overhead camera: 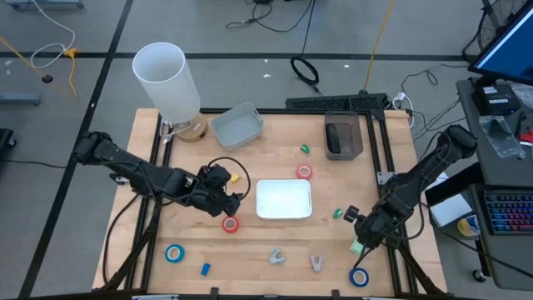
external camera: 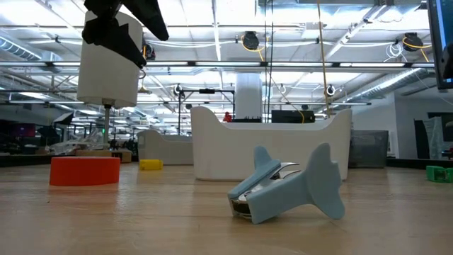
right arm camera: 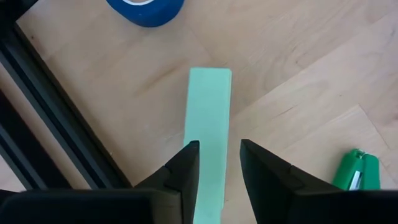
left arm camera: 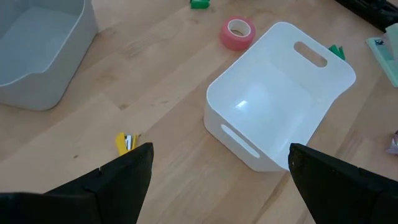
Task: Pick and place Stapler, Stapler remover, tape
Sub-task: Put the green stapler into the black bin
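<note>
Tape rolls dot the tabletop around the white bin [overhead camera: 284, 200]: a blue roll [overhead camera: 174, 253] far to its left-front, a red roll [overhead camera: 230, 223] just off its left-front corner beneath the left gripper [overhead camera: 221, 193], whose fingers gape wide and empty. The low view shows the blue staple remover [external camera: 289, 185] tipped sideways. Right of the bin, the right gripper [right arm camera: 219, 167] straddles a pale green stapler [right arm camera: 209, 142], fingers close beside it; whether they grip, I cannot tell.

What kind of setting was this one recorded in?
Probably a robotics lab or open workshop hall. A wooden table on a bare floor strewn with cables, a computer keyboard beside it, and long rows of ceiling lights over benches behind.
</note>
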`<action>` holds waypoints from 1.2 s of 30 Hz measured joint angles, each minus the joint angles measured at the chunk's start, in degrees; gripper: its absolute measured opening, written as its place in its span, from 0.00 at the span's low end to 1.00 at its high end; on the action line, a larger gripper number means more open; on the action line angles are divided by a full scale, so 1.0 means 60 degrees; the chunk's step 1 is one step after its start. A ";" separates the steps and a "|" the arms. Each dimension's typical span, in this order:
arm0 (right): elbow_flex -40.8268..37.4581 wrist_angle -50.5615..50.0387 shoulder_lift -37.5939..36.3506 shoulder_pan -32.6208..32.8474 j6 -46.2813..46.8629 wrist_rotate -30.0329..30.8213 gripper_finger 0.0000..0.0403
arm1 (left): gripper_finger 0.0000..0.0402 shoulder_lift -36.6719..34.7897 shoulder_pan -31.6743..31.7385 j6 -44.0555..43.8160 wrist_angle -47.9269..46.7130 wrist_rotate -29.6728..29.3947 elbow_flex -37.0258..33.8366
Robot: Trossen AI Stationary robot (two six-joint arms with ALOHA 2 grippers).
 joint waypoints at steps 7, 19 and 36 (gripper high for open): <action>0.0004 -0.0004 0.0000 -0.0004 0.0033 -0.0029 0.45 | 0.91 0.0000 0.0000 0.0016 0.0004 -0.0007 0.0000; 0.0005 -0.0001 0.0100 -0.0004 0.0322 -0.0223 0.54 | 0.91 0.0000 0.0000 0.0111 0.0000 -0.0015 0.0000; 0.0004 -0.0007 0.1801 -0.0004 0.0318 -0.0102 0.52 | 0.91 0.0000 0.0000 0.0317 -0.0004 -0.0015 0.0000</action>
